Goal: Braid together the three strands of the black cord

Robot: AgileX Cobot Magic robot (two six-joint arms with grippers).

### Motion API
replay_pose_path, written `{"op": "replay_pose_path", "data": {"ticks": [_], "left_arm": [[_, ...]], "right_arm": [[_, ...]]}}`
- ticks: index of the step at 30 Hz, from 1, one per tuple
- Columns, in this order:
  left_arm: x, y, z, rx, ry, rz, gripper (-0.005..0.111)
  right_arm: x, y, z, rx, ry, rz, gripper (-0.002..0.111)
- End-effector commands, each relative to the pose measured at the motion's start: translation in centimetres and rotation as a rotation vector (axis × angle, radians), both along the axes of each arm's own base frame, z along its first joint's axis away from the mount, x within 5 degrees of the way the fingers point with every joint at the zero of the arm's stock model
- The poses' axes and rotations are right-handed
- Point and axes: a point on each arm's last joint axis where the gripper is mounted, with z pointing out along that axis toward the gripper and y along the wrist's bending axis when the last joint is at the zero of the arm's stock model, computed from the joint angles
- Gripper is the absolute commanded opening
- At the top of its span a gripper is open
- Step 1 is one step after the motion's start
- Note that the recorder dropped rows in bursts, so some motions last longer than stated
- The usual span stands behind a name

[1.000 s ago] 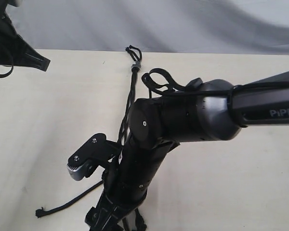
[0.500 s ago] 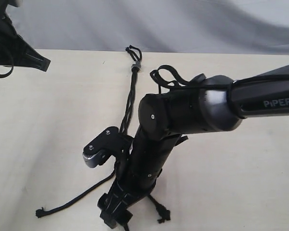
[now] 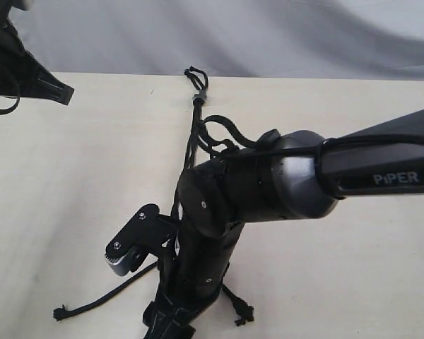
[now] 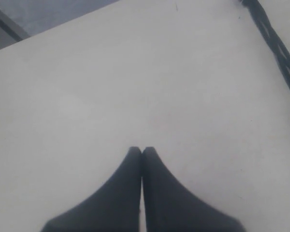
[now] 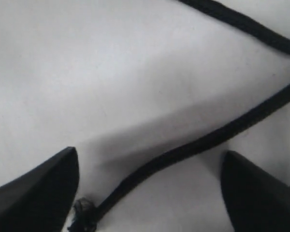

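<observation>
The black cord lies on the table (image 3: 71,176), with its short loops (image 3: 195,74) beyond the grey clip (image 3: 200,97) at the far edge. Below the clip its braided length (image 3: 191,152) runs under my right arm. One loose strand ends in a knot at the lower left (image 3: 59,311), another at the lower right (image 3: 242,311). My right gripper (image 5: 149,153) stands open low over the table, and a strand (image 5: 183,151) with its frayed knot (image 5: 82,215) lies between the fingers. My left gripper (image 4: 142,151) is shut and empty, away from the braid (image 4: 280,48).
My right arm (image 3: 268,187) reaches across the middle and hides the lower braid and the third strand. Its own thick cable loops (image 3: 222,134) rise beside the cord. The left arm (image 3: 28,78) sits at the far left corner. Grey cloth hangs behind the table.
The right arm swung right and up, then back left and lower over the loose ends. A knotted strand end came into view at the lower right. The left arm stayed still.
</observation>
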Motion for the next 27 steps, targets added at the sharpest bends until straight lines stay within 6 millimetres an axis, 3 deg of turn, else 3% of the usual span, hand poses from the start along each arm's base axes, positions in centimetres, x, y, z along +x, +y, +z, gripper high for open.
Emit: {"op": "replay_pose_path", "data": {"ticks": [1,4,7,12,16,27], "left_arm": [[-0.1,0.0,0.1,-0.015,-0.005,0.001,0.0],[-0.1,0.0,0.1,-0.015,-0.005,0.001,0.0],[-0.1,0.0,0.1,-0.015,-0.005,0.001,0.0],[-0.1,-0.1,0.1,-0.019,-0.003,0.003,0.0],[-0.1,-0.1,0.1,-0.019,-0.003,0.003,0.0],[-0.1,-0.1,0.1,-0.019,-0.003,0.003,0.0]], "right_arm": [[-0.3,0.3,-1.0,-0.072,-0.047,-0.013,0.041],[-1.0,0.8,-1.6,-0.095,-0.059,0.023,0.017],[-1.8,1.4,-1.5,-0.096,-0.068,0.069,0.0],[-2.3,1.6,0.1,-0.077,-0.102,0.179,0.0],[-1.0,1.2,1.8,-0.113,-0.203,0.25,0.0],[1.8,0.6,2.5,-0.248,-0.46,0.456,0.0]]}}
